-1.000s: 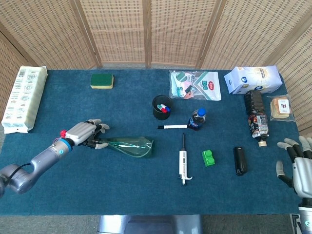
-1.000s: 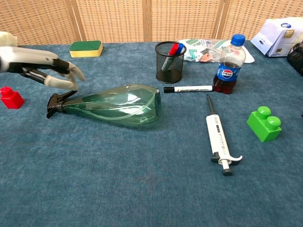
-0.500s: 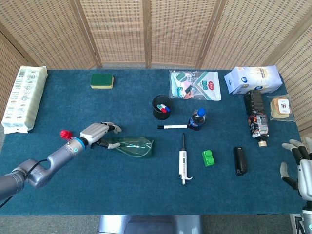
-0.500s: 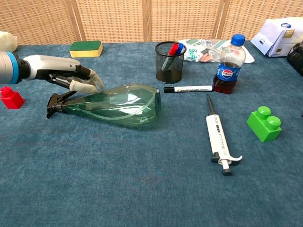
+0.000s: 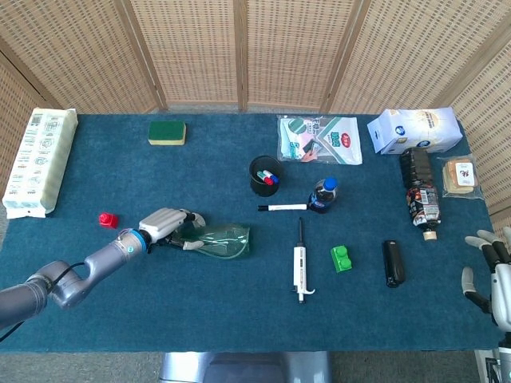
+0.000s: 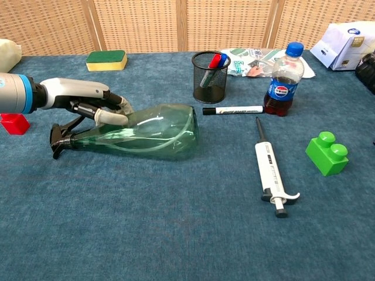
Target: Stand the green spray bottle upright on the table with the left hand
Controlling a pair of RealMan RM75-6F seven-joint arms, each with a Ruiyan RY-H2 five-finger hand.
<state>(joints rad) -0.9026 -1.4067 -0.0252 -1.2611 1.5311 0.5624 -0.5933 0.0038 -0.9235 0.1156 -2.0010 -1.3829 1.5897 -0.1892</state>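
The green spray bottle [image 5: 223, 239] [image 6: 152, 132] lies on its side on the blue table, black nozzle pointing left and wide base to the right. My left hand [image 5: 168, 226] [image 6: 88, 99] is at its narrow neck end, fingers over the far side and thumb across the near side, gripping it. My right hand [image 5: 491, 267] hovers at the table's right edge, fingers apart and holding nothing.
A red brick [image 5: 107, 219] sits left of the left hand. Right of the bottle are a mesh pen cup [image 6: 210, 76], a marker [image 6: 232, 109], a cola bottle [image 6: 282, 82], a white pipette [image 6: 270, 172] and a green brick [image 6: 327, 153]. A green sponge [image 5: 167, 132] lies at the back.
My left hand has moved right and down onto the bottle's neck and closed around it. The bottle's nozzle end has shifted slightly toward the near edge. The right hand has drifted slightly outward.
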